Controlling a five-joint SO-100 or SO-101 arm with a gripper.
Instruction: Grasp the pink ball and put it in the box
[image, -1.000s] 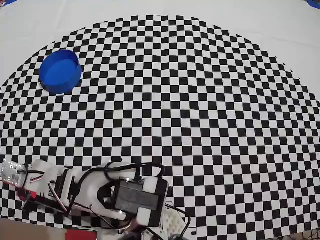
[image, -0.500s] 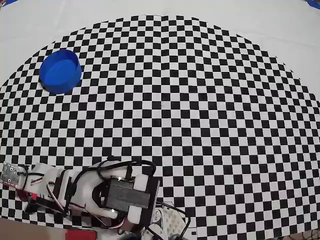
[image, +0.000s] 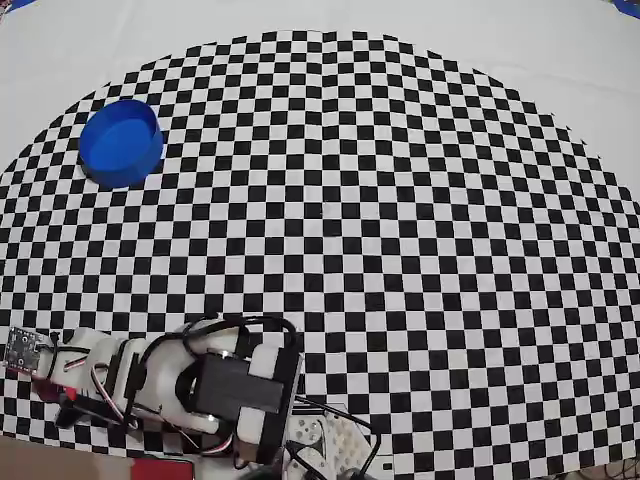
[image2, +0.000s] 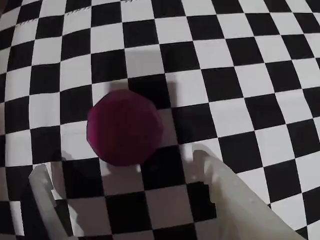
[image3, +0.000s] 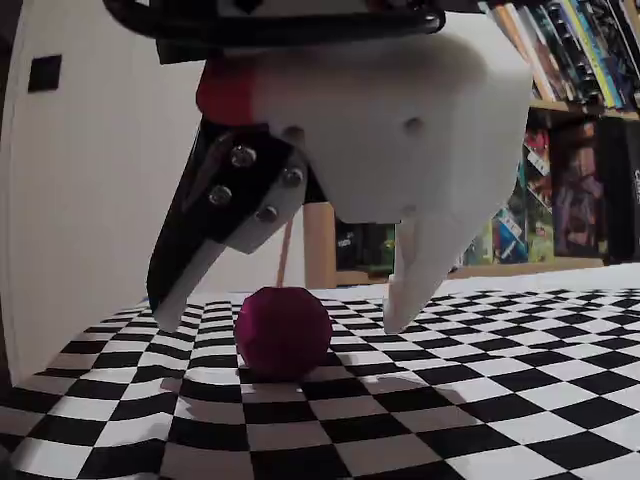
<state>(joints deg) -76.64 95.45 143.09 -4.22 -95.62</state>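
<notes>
The pink ball (image2: 125, 127) lies on the checkered cloth, just ahead of my gripper (image2: 120, 165) in the wrist view. The gripper is open and empty, with one white finger (image2: 220, 190) to the right of the ball and the other at the lower left. In the fixed view the ball (image3: 283, 333) sits on the cloth between and slightly below the open fingertips (image3: 405, 300), untouched. The box is a round blue container (image: 128, 172) at the far left of the overhead view, well away from my arm (image: 240, 385). The ball is hidden in the overhead view.
The black-and-white checkered cloth (image: 400, 200) covers the table in a half-circle. My arm's base and cables sit at the bottom edge of the overhead view. A bookshelf (image3: 580, 150) stands behind the table in the fixed view.
</notes>
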